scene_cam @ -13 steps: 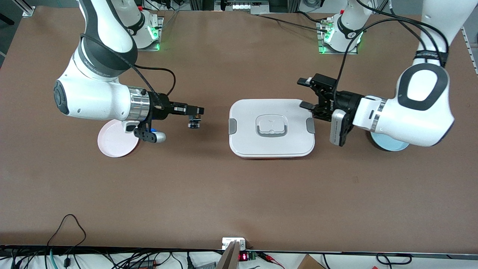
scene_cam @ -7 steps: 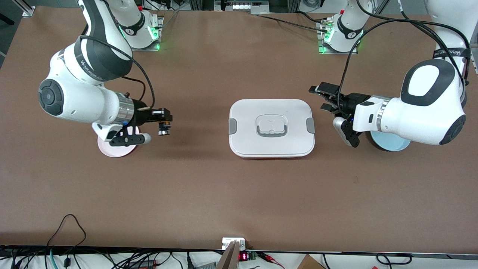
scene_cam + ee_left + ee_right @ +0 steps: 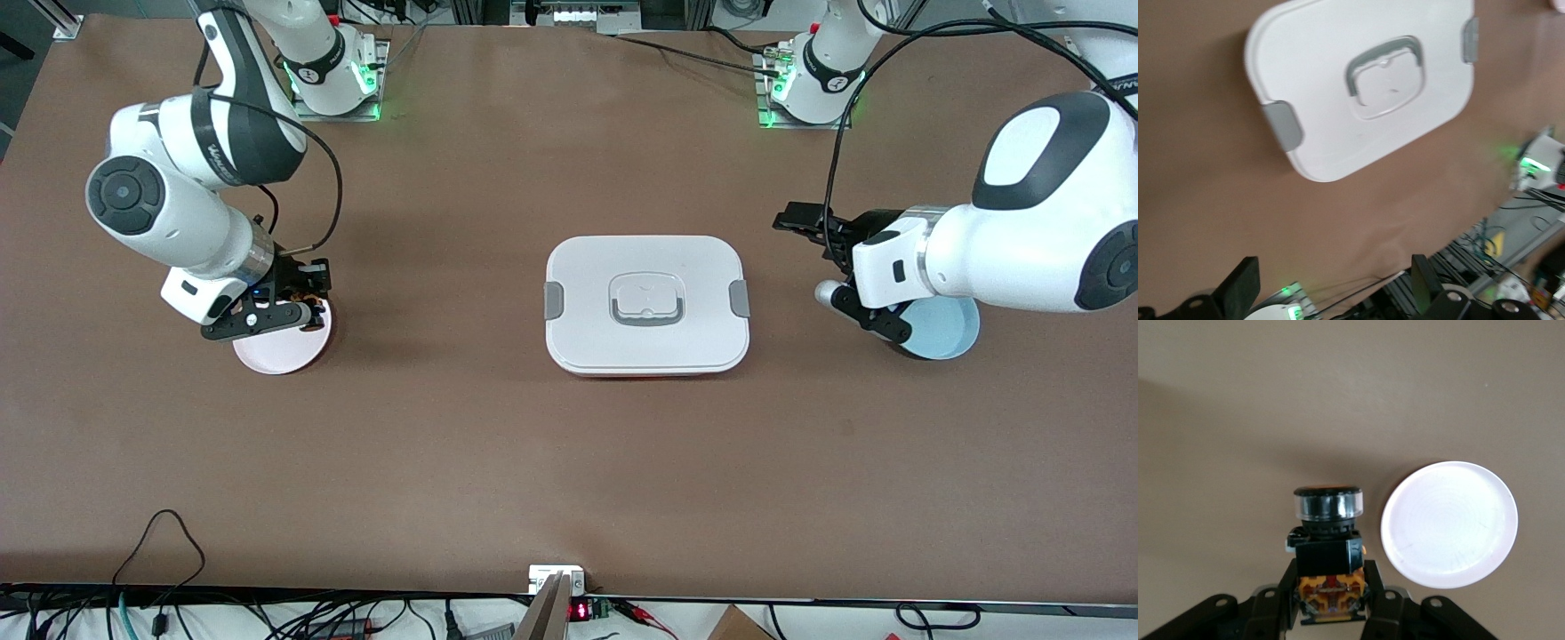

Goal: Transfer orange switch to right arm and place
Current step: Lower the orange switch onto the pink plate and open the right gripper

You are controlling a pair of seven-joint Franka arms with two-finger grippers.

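Both arms have drawn back from the white rectangular lidded box (image 3: 647, 304), the right arm swinging its load to the round pink plate (image 3: 283, 342).

Front view: the right gripper (image 3: 307, 286), clamped on the small black orange switch (image 3: 308, 283), hangs over the pink plate's rim on the side toward the box; the left gripper (image 3: 822, 233) hovers empty between the box and the round pale-blue plate (image 3: 944, 329). Left wrist view: its black fingers (image 3: 1239, 288) stand wide apart, nothing between them, the box well off. Right wrist view: the switch's long axis runs straight out of the jaws, capped end (image 3: 1328, 502) outward, the plate lying just beside it; placing appears to need a short sideways shift before lowering.
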